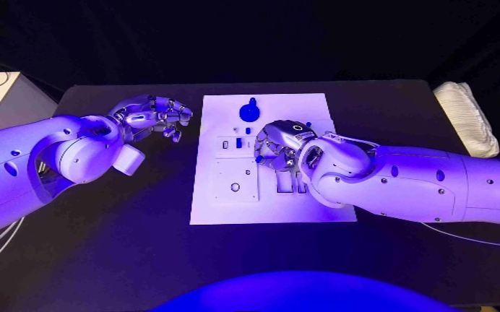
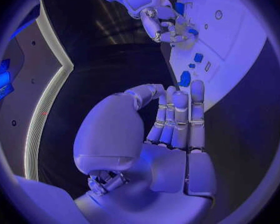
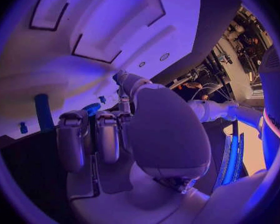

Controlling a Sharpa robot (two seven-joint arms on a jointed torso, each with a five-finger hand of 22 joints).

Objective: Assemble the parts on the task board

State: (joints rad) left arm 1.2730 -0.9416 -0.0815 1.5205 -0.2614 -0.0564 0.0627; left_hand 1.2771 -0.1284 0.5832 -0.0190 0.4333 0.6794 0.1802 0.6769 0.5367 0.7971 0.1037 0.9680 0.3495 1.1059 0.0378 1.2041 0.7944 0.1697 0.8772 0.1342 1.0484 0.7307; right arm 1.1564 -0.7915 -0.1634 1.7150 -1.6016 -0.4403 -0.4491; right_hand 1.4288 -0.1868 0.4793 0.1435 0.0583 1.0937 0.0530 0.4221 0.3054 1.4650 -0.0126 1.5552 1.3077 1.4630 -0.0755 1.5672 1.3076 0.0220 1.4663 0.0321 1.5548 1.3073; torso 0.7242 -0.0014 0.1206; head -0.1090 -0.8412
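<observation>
The task board lay flat in the middle of the black surface. Small blue parts sat on it: a big rounded part near the far edge, and some tiny ones by the slots in the middle. The right hand was over the middle of the board, with its fingers bent down among the slots. A small blue part showed right at its fingertips in the left wrist view, but I could not tell if the hand was pinching it or only touching it. The left hand hung over the surface just beside the board's left edge, with its fingers curled in and nothing in them. It looked like the right hand was putting a little part into its slot. To do that well, it should line the part up straight over the hole, push down slowly, and not bump the tiny parts close by. The left hand could press on the board's edge so the board did not slide.
</observation>
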